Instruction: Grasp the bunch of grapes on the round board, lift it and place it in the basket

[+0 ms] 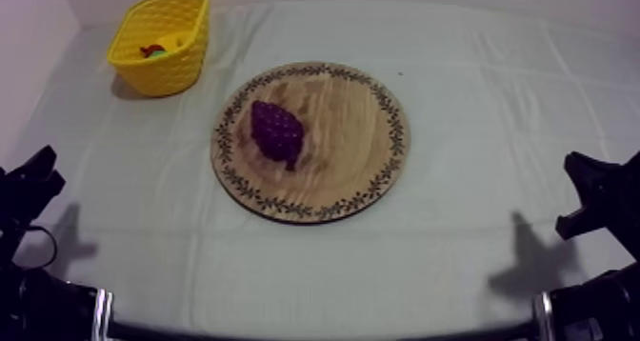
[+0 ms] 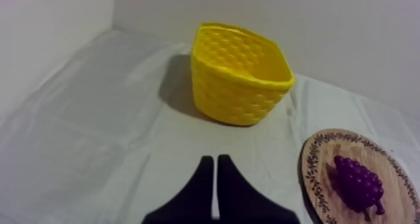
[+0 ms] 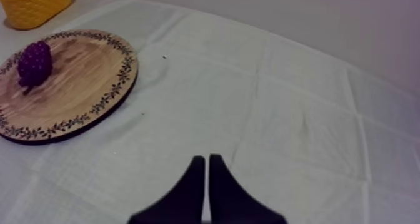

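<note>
The bunch of grapes (image 1: pixel 277 132) lay on its side on the wooden board (image 1: pixel 352 126), off the board's centre and in the half that faced the yellow basket (image 1: pixel 176 69). It touched nothing but the wood. Its long axis ran on a diagonal across the board. The tapered tip pointed toward the board's far rim on the basket side, and the broad, rounded end pointed toward the board's near rim. It probably rested that way because a bunch of that shape settles on its flattest flank rather than standing up.

The basket stood upright beyond the board's far-left rim, well apart from the board, with its mouth open upward. A speck of red and green showed inside it, too small to name.

The left gripper (image 2: pixel 215 157) hung well above the table, well short of the board's left side, with its fingers pressed together into a narrow wedge and nothing in them. The right gripper (image 3: pixel 203 156) was the same on the board's right side, fingers together and empty.

By my reading, both were parked clear so that the board stayed unobstructed, and the pick had not yet begun. Since the grapes and the basket were both on the board's left, the left arm looked the likelier one to reach. A grasp across the bunch's narrow width, square to that diagonal, seemed the soundest.
</note>
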